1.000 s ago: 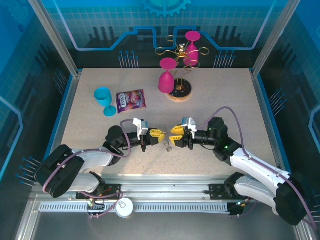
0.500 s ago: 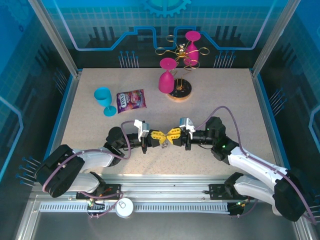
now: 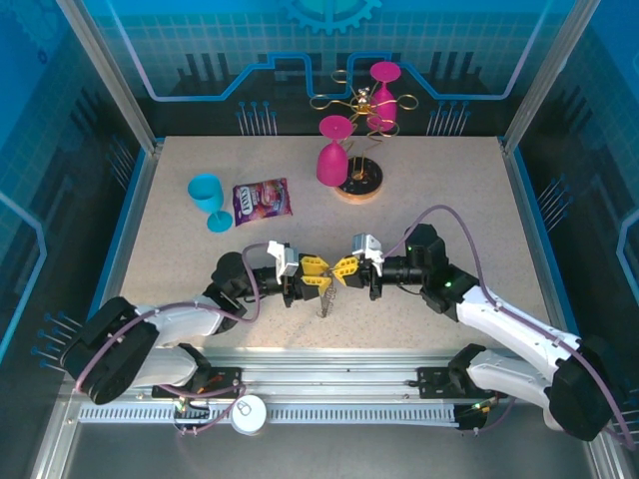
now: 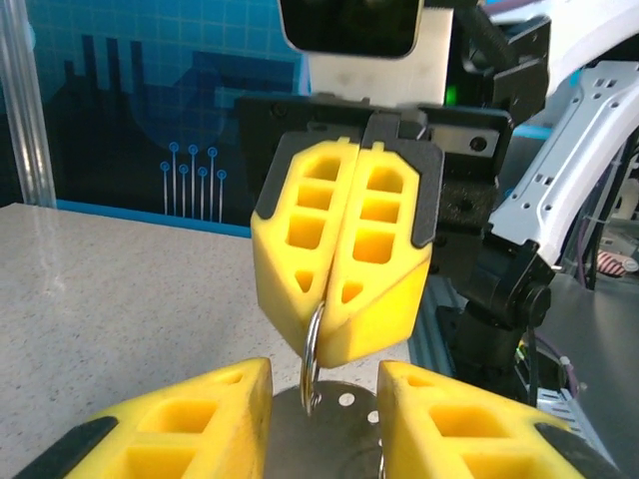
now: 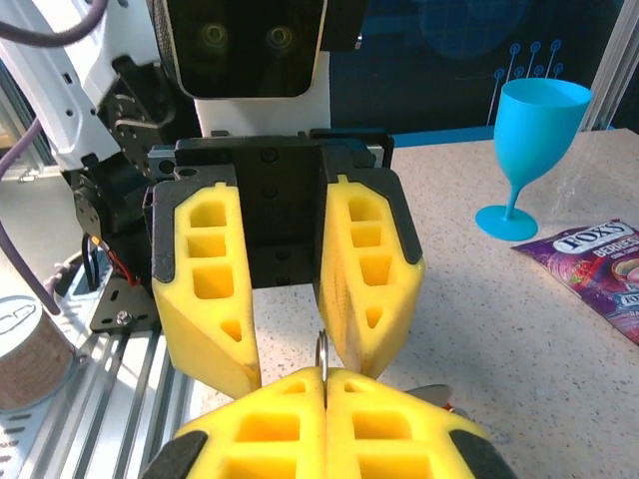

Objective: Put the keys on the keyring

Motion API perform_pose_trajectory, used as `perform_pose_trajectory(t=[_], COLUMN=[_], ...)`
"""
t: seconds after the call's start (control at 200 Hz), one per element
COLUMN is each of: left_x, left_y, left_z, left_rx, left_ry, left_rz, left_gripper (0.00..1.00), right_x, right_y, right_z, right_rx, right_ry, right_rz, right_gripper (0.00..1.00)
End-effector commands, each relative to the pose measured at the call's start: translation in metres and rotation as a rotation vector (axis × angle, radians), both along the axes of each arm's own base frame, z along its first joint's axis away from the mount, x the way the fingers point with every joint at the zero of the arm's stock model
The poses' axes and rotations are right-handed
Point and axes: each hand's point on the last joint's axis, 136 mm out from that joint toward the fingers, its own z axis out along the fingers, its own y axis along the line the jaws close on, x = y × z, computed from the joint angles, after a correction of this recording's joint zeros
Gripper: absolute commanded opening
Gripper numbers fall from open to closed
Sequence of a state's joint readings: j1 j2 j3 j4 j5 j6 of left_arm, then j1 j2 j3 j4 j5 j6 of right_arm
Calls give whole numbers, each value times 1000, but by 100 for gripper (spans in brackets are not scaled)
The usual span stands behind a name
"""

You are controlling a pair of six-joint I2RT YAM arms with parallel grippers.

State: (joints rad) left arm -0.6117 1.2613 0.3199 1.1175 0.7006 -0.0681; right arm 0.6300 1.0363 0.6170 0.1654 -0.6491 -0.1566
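Purple packet (image 5: 597, 265) reads "FOX'S". The keyring (image 4: 339, 407) is a flat grey metal plate with small holes and a thin wire ring on top. Right claw (image 4: 324, 327) pinched tight on that wire ring, so the keyring dangles above the worktop (image 3: 449, 200). Left claw (image 5: 300, 369) parted, fingers either side of the plate.

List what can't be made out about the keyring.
- Top view: keyring too small to count its wire rings or tell what hangs on them.
- Left wrist view: bottom edge and left gripper cut off its grey plate.
- Right wrist view: shut right gripper hides all but a ring sliver.
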Motion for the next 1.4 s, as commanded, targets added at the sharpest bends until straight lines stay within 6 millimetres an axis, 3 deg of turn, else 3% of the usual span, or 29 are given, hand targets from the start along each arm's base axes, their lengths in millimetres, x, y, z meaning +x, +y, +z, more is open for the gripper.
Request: perform_pose_trajectory(t=[0.0,0.305,0.32,0.475,0.996,1.191,1.331,1.396], left_x=[5,5,4,3,1,-1,-4,-5], left_y=[0,5,5,2,-2,-3,-3,-2], left_z=[-11,-13,-13,-11,-8,-7,-4,-2], left_rx=[104,217,219,220,223,222,215,210], left_ry=[-32,-72,-70,-73,-84,-88,-107,-126], left_rz=[20,38,35,10,-26,-43,-56,-57], left_gripper=[32,29,29,28,22,15,0,0], right_x=[-5,-9,-7,-8,-14,-14,-15,-15], right_y=[-4,-10,-9,-6,5,11,15,15], right_z=[-2,-14,-6,-3,-9,-8,-7,-6], right_rx=[-97,-319,-316,-395,-548,-550,-549,-535], right_ry=[-40,-42,-62,-89,-134,-141,-133,-126], right_rz=[17,57,56,82,170,183,191,187], right_gripper=[0,0,0,0,0,0,0,0])
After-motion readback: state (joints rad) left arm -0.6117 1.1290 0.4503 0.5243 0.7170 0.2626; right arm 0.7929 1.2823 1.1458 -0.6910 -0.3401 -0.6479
